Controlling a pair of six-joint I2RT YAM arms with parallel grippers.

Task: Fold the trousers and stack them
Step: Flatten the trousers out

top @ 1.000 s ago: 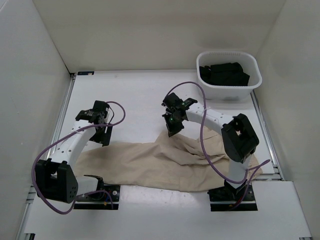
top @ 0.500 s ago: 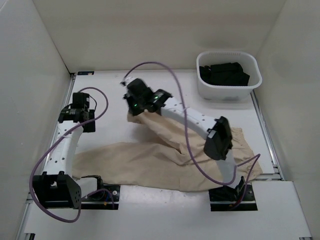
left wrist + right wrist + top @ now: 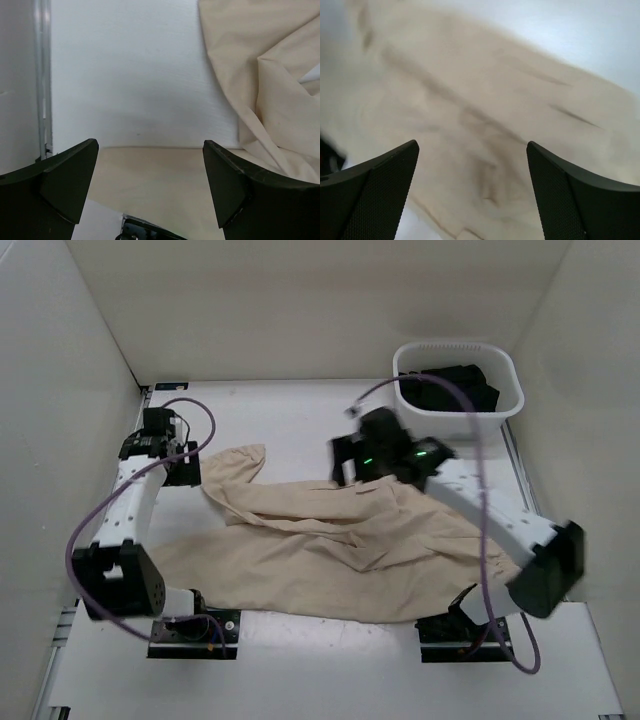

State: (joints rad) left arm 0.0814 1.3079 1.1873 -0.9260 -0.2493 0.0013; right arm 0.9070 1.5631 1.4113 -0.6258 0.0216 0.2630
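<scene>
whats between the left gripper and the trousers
Only bare white table. The left wrist view shows the open left gripper above plain tabletop, with the trousers lying apart to its right.

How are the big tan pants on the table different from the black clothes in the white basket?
The soft light tan cloth trousers are pale; the black garments are dark. The trousers lie spread out and wrinkly on the white table; the black garments sit bunched inside the white plastic basket. The trousers cover far more room than the black garments. Both are soft cloth.
</scene>
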